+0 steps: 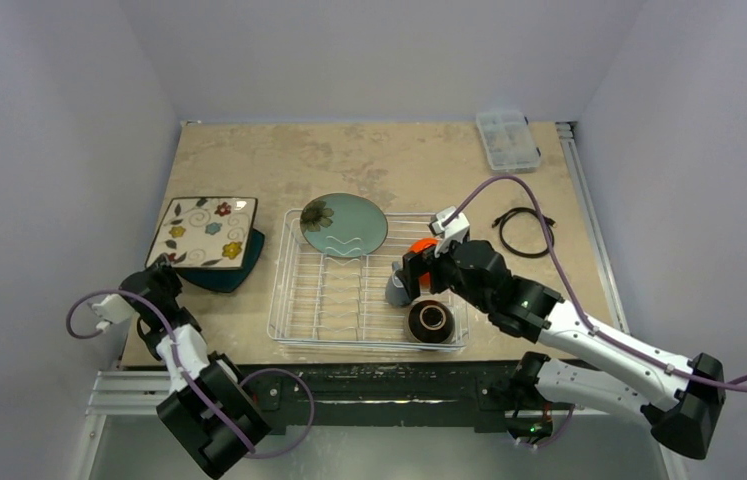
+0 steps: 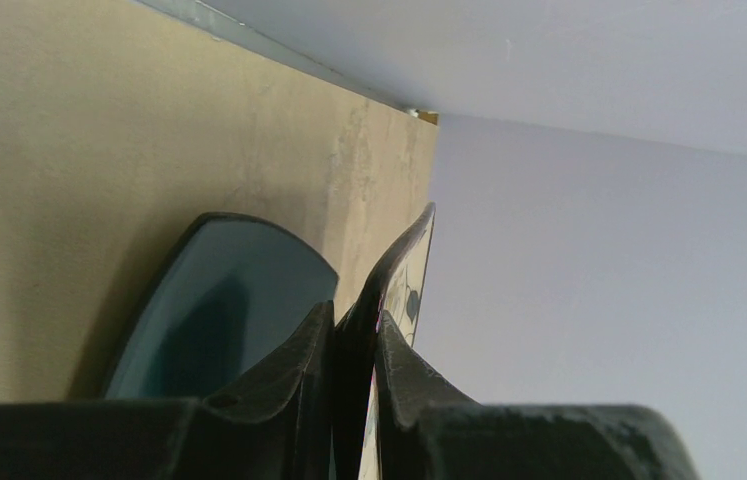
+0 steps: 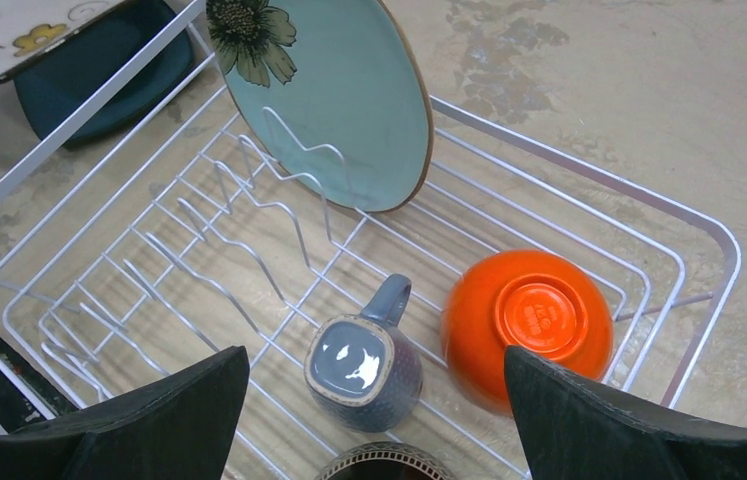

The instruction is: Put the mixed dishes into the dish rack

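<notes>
The dish rack (image 1: 294,300) stands mid-table. In it the pale-teal plate (image 1: 344,224) leans upright at the back, and the orange bowl (image 3: 529,320), the grey cup (image 3: 361,365) and the dark brown bowl (image 1: 431,322) sit at its right end; the bowl and cup are upside down. My right gripper (image 1: 419,265) hovers open and empty above the cup and orange bowl. The square flower-patterned plate (image 1: 204,231) lies left of the rack. My left gripper (image 1: 161,275) is shut on its near edge (image 2: 404,270), which is tilted up off the table.
A dark teal plate (image 1: 237,272) lies under the flower plate and shows in the left wrist view (image 2: 219,290). A clear plastic compartment box (image 1: 507,138) sits at the back right. A black coiled cable (image 1: 524,230) lies right of the rack.
</notes>
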### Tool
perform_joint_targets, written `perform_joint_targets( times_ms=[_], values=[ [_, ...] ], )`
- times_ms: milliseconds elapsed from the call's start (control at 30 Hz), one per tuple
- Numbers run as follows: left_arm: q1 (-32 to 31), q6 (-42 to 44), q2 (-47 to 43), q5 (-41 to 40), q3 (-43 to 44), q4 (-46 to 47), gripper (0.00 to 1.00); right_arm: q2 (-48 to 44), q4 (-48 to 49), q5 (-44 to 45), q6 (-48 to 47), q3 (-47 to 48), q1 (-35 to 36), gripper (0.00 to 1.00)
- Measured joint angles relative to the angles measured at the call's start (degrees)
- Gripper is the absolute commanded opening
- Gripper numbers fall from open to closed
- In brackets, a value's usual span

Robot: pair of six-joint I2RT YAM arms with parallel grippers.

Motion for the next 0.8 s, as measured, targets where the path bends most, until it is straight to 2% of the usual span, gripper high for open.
perform_joint_targets(
  times_ms=[233,500,633,800],
  values=[
    [-1.8,-0.7,0.5,2.6,6.5,0.9,0.0,1.2,0.4,-0.9,0.5,0.3,0.0,0.99],
    [-9.7,-0.8,-2.1,5.1,14.1,-0.6,0.0,3.1,1.6,-3.8,4.3,3.7,0.0,0.99],
    [-12.9,-0.6,-3.7,7.3,16.6,-2.1,0.0,4.6,4.4,-7.1,9.9,5.6,0.0,0.99],
    [-16.2,-1.3,-5.5,8.2,17.6,-3.3,0.0,8.8,12.4,-11.6,20.5,7.6,0.0,0.99]
  ],
)
